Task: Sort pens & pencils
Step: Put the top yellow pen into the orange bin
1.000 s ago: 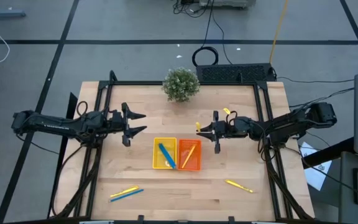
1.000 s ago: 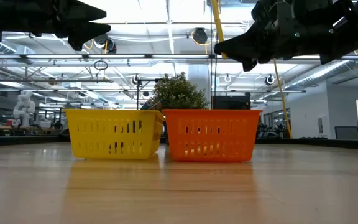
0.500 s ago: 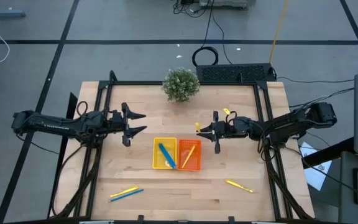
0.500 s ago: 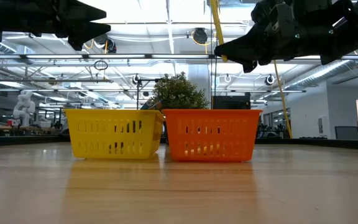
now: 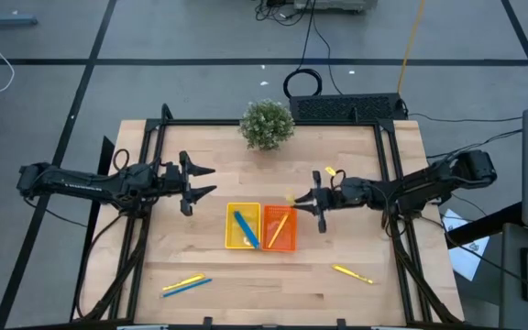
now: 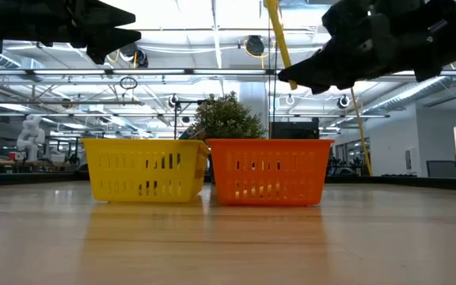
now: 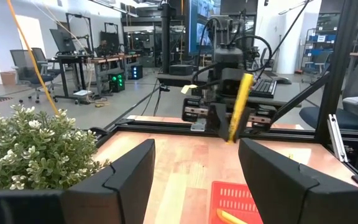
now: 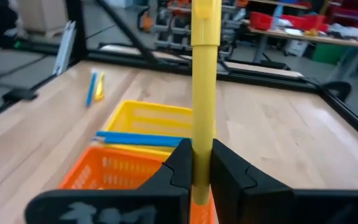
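While no writing shows, right gripper clamps yellow pen

Two slim black jointed arms, each ending in a black two-fingered claw.

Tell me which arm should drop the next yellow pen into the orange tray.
The right: its gripper already clamps a yellow pen beside the orange tray. The left gripper hangs open and empty, off the yellow tray's far side.
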You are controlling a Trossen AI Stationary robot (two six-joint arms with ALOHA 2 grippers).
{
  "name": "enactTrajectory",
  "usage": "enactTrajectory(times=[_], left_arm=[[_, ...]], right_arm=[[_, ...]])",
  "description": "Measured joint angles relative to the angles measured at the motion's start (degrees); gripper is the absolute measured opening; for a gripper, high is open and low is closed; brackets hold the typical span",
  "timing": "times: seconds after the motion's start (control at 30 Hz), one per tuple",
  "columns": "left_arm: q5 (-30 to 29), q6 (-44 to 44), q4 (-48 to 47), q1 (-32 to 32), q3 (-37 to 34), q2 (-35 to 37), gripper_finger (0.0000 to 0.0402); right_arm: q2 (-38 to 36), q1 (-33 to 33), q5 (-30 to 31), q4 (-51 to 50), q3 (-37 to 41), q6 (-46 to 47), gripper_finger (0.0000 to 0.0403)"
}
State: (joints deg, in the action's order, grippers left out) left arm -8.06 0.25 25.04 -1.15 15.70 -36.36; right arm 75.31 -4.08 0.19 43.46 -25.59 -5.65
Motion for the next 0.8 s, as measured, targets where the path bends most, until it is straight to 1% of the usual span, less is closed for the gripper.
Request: enactTrajectory(times=[0.1,0.23,0.3,0.53,0.67,0.8], left_arm=[[0.0,0.0,0.0,0.0,0.0,0.0,0.0239],[0.0,0.0,0.0,0.0,0.0,0.0,0.0239],[0.0,0.0,0.0,0.0,0.0,0.0,0.0239],[0.0,-0.1,-0.6,0.0,0.0,0.0,0.0239],[0.0,-0.1,-1.1,0.0,0.0,0.0,0.0239],[0.0,-0.1,-1.4,0.0,0.0,0.0,0.0239]], right_arm=[[0.0,-2.1,0.3,-3.8,-2.1,-3.3,0.0021],[1.0,-4.4,4.9,-11.4,-5.4,-6.5,0.0021],[2.3,-5.1,6.0,-13.8,-6.3,-9.0,0.0021],[9.7,-5.4,6.0,-14.2,-7.8,-18.4,0.0021],[12.7,-5.4,5.8,-14.2,-9.6,-19.5,0.0023],[12.8,-5.4,5.8,-14.3,-9.9,-19.0,0.0029]])
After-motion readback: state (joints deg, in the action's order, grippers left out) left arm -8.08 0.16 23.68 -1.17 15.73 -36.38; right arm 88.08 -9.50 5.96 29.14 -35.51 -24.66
